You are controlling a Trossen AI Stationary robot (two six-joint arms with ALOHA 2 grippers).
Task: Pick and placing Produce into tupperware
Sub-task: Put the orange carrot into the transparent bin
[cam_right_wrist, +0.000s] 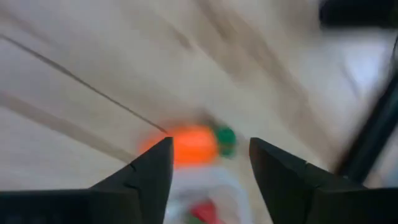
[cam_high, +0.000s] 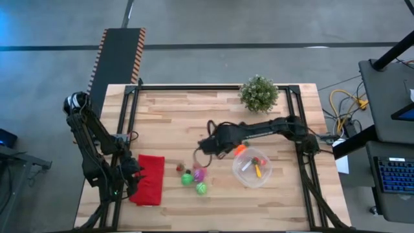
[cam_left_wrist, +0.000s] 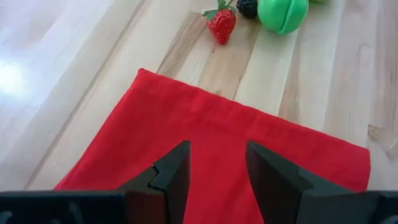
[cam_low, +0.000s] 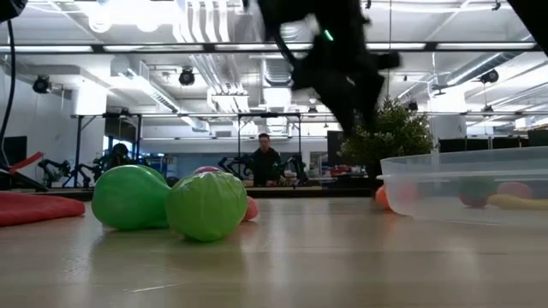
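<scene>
The clear round tupperware (cam_high: 253, 169) sits right of centre and holds yellow, red and pale pieces; in the low view it is the tupperware (cam_low: 467, 184) at the right. An orange carrot (cam_high: 240, 150) with a green top lies on the table beside its far rim. A red strawberry (cam_high: 180, 167), two green pieces (cam_high: 187, 179) (cam_high: 202, 188) and a pink-purple piece (cam_high: 198, 173) lie left of it. My right gripper (cam_high: 206, 147) hangs open and empty above the table, left of the carrot (cam_right_wrist: 193, 144). My left gripper (cam_high: 134, 169) is open over the red cloth (cam_left_wrist: 205, 130).
A green potted plant (cam_high: 259, 92) stands at the far edge. The red folded cloth (cam_high: 150, 178) lies near the left side. Black frame rails (cam_high: 129, 123) run along the table's left and right sides. A person (cam_low: 265, 158) sits in the room beyond.
</scene>
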